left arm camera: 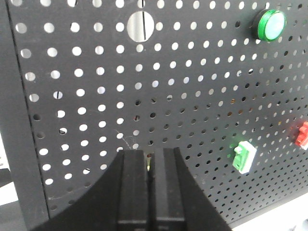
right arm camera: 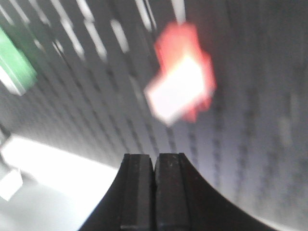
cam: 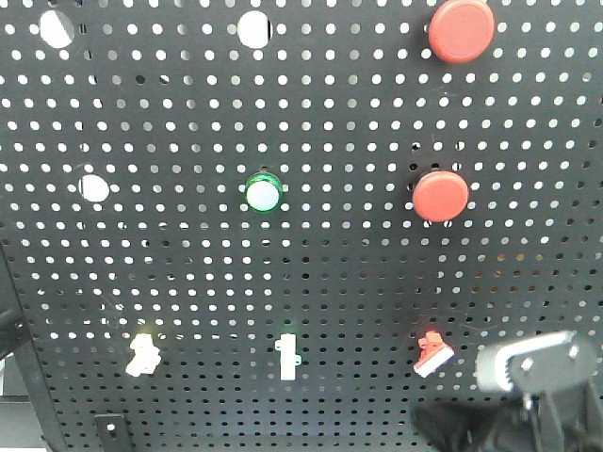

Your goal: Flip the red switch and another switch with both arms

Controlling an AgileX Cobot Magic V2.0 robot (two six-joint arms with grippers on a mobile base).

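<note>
The red switch (cam: 432, 353) is a small red toggle with a white lever tip, low on the right of the black pegboard (cam: 358, 282). In the right wrist view the red switch (right arm camera: 185, 79) is blurred, above and slightly right of my right gripper (right arm camera: 155, 156), which is shut with nothing in it. The pale yellow switch (cam: 143, 353) sits low on the left. In the left wrist view it is almost hidden behind my shut left gripper (left arm camera: 150, 153). The right arm's silver-grey block (cam: 528, 363) shows at the lower right.
A white toggle on a green base (left arm camera: 243, 156) sits between the two switches. A green-ringed button (cam: 264, 193) and two large round red buttons (cam: 440, 195) (cam: 461, 30) are higher on the board. The board's dark frame post (left arm camera: 19, 159) stands left of my left gripper.
</note>
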